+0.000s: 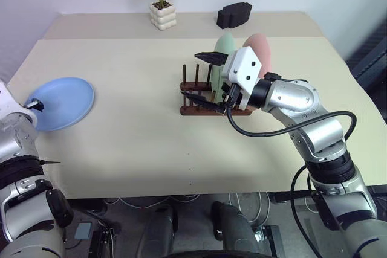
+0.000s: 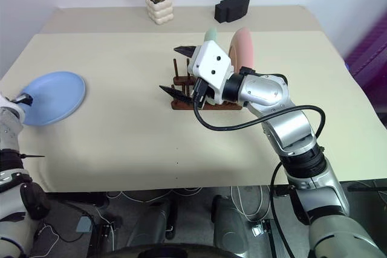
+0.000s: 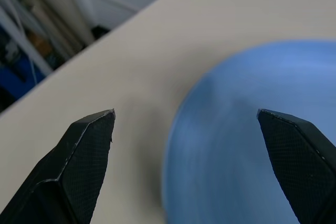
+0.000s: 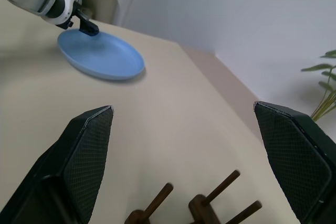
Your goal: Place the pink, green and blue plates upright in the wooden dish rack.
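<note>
Left claw (image 3: 184, 124) is apart over the blue plate (image 1: 60, 103); right claw (image 1: 202, 77), also apart, is above the wooden dish rack (image 1: 199, 110).

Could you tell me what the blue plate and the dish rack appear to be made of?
Blue plate: probably plastic or matte-glazed ceramic; its surface is even, plain and without gloss. Dish rack: wood, dark brown, with thin round pegs like dowels standing on flat rails.

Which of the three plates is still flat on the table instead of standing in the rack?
The blue plate, at the table's left edge by the open left gripper. The green plate and pink plate stand upright in the wooden dish rack.
</note>
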{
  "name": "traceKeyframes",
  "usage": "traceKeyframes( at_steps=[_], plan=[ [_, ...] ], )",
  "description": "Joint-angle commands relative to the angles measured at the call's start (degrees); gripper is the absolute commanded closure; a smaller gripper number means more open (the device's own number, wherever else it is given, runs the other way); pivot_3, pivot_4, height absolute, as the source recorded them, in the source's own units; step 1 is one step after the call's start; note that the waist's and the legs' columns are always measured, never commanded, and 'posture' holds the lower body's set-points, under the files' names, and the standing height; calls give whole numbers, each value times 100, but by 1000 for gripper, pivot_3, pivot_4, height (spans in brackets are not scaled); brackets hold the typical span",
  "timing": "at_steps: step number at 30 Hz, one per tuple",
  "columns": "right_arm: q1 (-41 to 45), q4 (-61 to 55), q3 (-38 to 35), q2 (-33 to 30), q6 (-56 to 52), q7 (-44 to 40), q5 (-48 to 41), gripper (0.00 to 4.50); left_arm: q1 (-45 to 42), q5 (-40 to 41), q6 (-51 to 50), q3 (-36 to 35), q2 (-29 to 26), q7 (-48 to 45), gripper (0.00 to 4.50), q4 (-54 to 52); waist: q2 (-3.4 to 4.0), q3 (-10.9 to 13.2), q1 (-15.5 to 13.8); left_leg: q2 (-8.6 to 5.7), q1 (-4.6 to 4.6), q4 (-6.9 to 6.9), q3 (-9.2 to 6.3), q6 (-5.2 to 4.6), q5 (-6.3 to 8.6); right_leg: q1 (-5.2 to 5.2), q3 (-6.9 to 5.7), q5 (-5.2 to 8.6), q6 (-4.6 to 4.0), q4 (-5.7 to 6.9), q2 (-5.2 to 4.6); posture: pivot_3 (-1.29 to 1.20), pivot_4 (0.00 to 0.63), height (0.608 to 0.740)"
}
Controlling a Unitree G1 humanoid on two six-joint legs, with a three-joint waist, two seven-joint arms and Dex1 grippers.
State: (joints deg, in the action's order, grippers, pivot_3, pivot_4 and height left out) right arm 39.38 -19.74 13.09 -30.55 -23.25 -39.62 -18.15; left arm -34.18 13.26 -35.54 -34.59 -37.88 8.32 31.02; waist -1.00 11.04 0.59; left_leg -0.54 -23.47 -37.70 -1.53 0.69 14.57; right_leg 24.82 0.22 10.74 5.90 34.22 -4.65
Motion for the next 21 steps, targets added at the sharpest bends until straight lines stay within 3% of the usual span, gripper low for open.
traceKeyframes(
  at_steps=[1, 5, 8, 15, 21],
  plan=[
    [-21, -203, -174, 17, 45, -27, 57, 109, -68, 144, -116, -223, 18, 192, 51, 96, -1, 0, 6, 0, 0, 1, 0, 1, 0, 0, 0, 0, 0, 0, -1, 0, 150, 736],
    [-65, -226, -184, 26, 32, -44, 85, 109, -137, 490, -405, -471, 153, 230, 51, 241, -1, -1, 8, 0, 0, 2, 0, 4, 0, 1, 0, 0, 0, 1, 0, 0, 150, 736],
    [-83, -226, -186, 47, 28, -48, 107, 109, -170, 728, -449, -740, 309, 383, 808, 179, -1, -1, 1, 0, 1, 2, -1, 7, -2, 0, -1, -1, -1, 2, -2, 0, 150, 736],
    [-95, -171, -181, 73, 58, -69, 151, 109, -147, 926, -435, -767, 671, 544, 4374, -341, 1, -2, -22, -2, 2, 2, -3, 14, -6, -3, -3, -1, -1, 2, -6, 0, 150, 736],
    [-95, -155, -187, 51, 69, -74, 221, 109, -341, 1239, 173, -612, 1049, 34, 4452, -915, -1, -4, -27, -8, 3, 3, -7, 34, -17, -6, -6, -4, -5, 1, -8, 0, 150, 736]
  ],
)
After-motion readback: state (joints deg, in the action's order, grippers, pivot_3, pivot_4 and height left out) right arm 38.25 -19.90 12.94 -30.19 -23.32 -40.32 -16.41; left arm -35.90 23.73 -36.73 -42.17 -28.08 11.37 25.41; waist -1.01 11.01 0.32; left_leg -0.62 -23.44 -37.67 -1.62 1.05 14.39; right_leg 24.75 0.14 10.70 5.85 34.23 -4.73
